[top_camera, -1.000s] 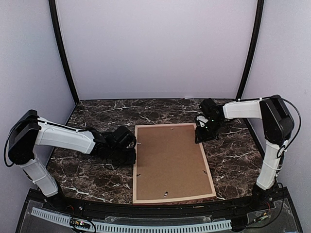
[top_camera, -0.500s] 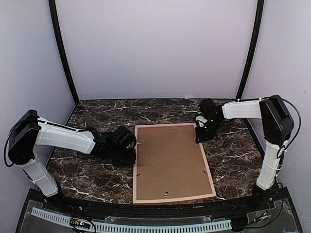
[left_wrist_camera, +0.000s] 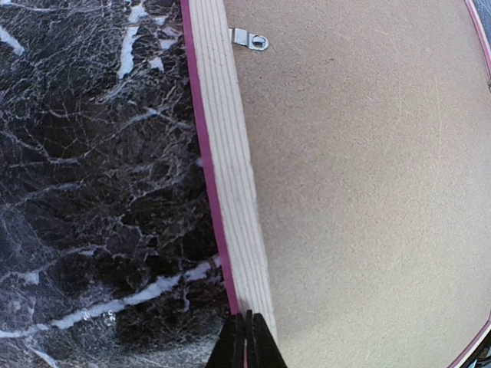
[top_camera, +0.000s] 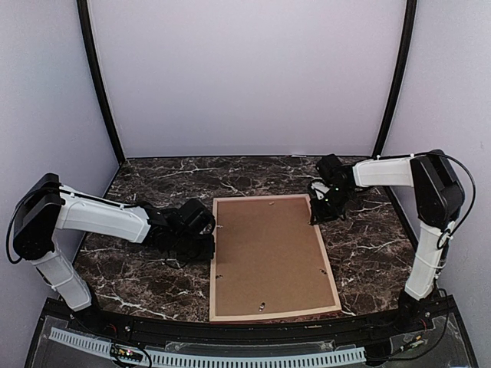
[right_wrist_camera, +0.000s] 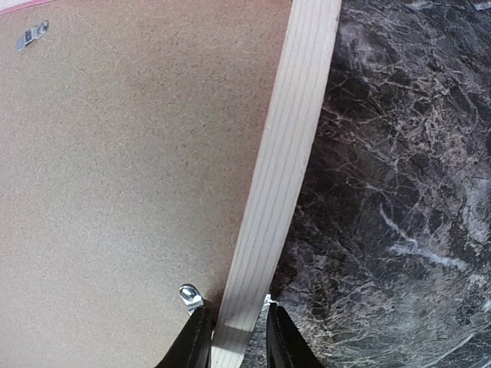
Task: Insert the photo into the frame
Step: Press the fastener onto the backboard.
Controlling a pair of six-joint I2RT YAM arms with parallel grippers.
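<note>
At the frame's 1 o'clock corner, right fingers [right_wrist_camera: 198, 345]: set one to each side of the pale right rail and closing about it. The pads are not yet touching both edges, so I do not read this as a grasp.
Just at 11 o'clock of those fingers: a small metal clip [right_wrist_camera: 189, 295] at the seam of rail and board.
Left fingers [left_wrist_camera: 238, 349]: clenched together on nothing, tips at the pink outer edge of the left rail, on the frame's 9 o'clock side.
Frame [right_wrist_camera: 285, 169]: lying face down and flat on the dark marbled surface [right_wrist_camera: 399, 192], between the two arms.
Backing board [right_wrist_camera: 130, 169]: brown, seated inside the rails and filling the opening.
Photo: not in view anywhere. If it is in the frame it lies under the board; I cannot tell.
Step in hand (judged): late, closing up or getting ready to turn the frame.
Next move calls for: the left fingers to part and take their rail, so that both sides lift level. A one-sided lift risks twisting the thin rails or shifting the board.
</note>
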